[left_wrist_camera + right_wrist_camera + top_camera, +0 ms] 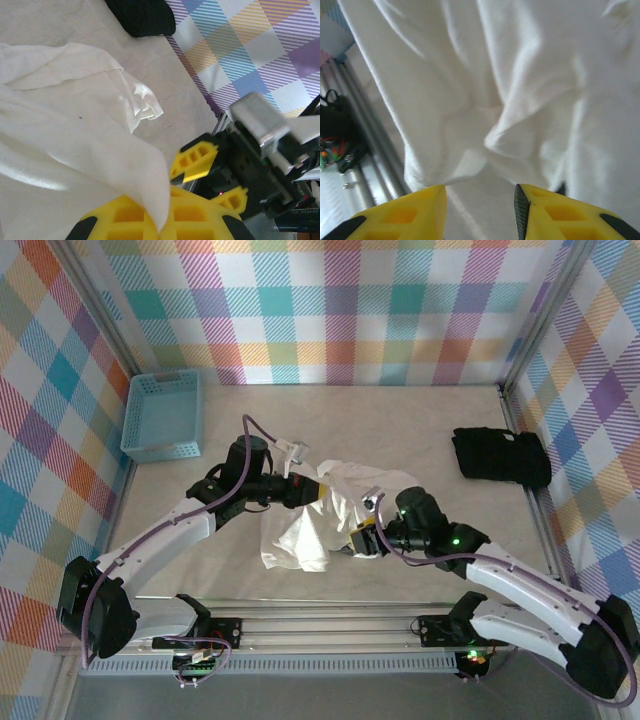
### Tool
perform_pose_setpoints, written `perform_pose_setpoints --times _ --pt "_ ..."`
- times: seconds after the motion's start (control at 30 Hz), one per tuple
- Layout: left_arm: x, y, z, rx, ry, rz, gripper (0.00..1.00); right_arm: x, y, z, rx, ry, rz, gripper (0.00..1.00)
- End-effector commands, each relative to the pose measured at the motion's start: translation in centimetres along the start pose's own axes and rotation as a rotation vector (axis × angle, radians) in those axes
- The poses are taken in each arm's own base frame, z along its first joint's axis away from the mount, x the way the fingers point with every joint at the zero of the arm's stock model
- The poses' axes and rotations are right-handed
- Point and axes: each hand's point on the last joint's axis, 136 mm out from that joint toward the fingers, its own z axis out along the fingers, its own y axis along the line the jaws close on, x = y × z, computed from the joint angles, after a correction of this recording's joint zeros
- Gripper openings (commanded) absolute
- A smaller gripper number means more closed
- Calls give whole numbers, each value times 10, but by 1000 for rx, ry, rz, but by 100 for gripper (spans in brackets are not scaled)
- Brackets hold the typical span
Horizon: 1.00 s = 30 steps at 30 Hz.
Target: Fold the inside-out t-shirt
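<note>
Inside-out t-shirt (310,530): it is seen bunched and partly lifted in the middle of the table (400,420), between the two arms. One lobe hangs toward the near edge, and another is spread toward the far right.
Fabric: it is white, thin and creased. In the left wrist view a small twisted fold is seen lying on the tabletop, beyond the main sheet.
Left gripper (162,222): it is clamped on a fold of the t-shirt. The cloth is drawn down between the yellow fingers (125,215), and the rest is draped away from them to the left.
Right gripper (480,205): its jaws are held partly apart. The yellow fingers (405,215) are pointed into the hanging cloth, which is seen just ahead of the tips. Whether any fabric lies between them cannot be told.
Spacing of the tools: the two are held close together at the garment, the left at its far side, the right at its near right side.
Blue basket (165,412): it is placed at the far left corner, well apart from the t-shirt.
Black folded garment (500,456): it is laid by the right wall, well apart from the t-shirt.
</note>
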Motion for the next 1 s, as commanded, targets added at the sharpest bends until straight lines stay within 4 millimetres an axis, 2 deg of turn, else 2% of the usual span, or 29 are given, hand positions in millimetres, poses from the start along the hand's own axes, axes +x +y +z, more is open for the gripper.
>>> perform_pose_setpoints --times 0.0,0.2,0.37,0.43,0.5,0.6,0.67,0.83,0.97 --pt "-6 -4 -8 0 -23 0 0 -19 12 13 -77 -66 100 45" --pt "-4 -4 -8 5 -17 -3 0 -29 0 32 -25 -90 195 50" --pt "-4 -5 -10 3 -22 3 0 -22 -13 45 45 -55 230 49" --pt "-4 -5 -10 3 -23 5 0 -20 -18 48 73 -49 239 44" --pt "-4 -4 -11 -7 -24 8 0 -23 -17 47 71 -59 237 29" --pt "-5 4 -14 -59 -39 5 0 -31 -11 35 63 -80 198 9" --pt "-7 11 -17 -106 -55 2 0 -38 -4 23 46 -89 157 4" --pt "-9 41 -24 -280 -78 5 0 -53 38 -9 -139 -55 37 2" --pt "-11 68 -31 -427 -104 17 0 -73 66 -35 -313 -75 -4 1"
